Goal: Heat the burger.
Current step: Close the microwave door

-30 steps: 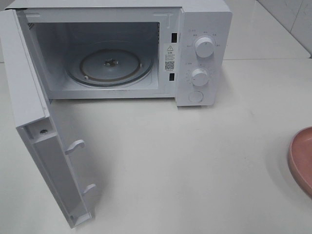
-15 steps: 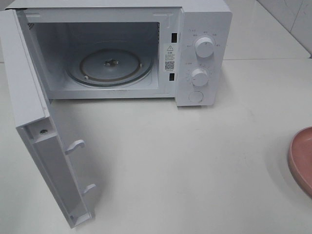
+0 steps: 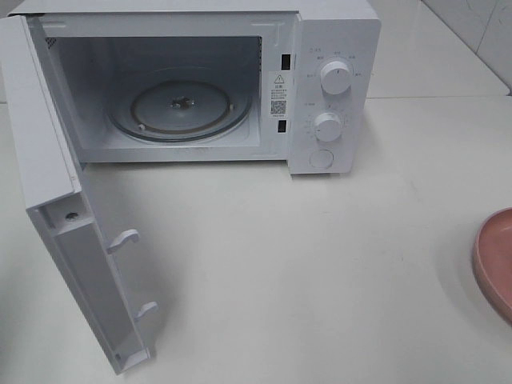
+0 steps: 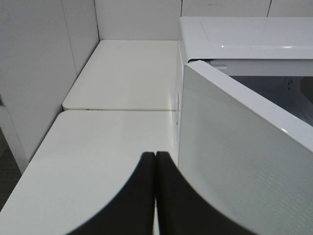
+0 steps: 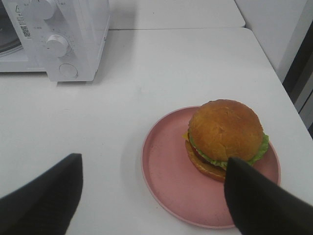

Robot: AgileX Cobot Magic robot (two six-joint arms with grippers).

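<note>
From overhead nothing on the table (image 3: 320,264) has shifted since a second ago: the microwave (image 3: 332,80) stands with its door (image 3: 72,240) swung wide and the glass turntable (image 3: 180,108) bare, and the pink plate (image 3: 494,260) pokes in at the right edge just as before. The burger (image 5: 225,137) sits on that plate (image 5: 166,171), toward its far-right side, well apart from the microwave (image 5: 73,34). The left gripper (image 4: 155,161) has its fingers pressed together on nothing, beside the open door (image 4: 234,166). The right gripper (image 5: 154,183) hovers above the plate, fingers wide apart.
</note>
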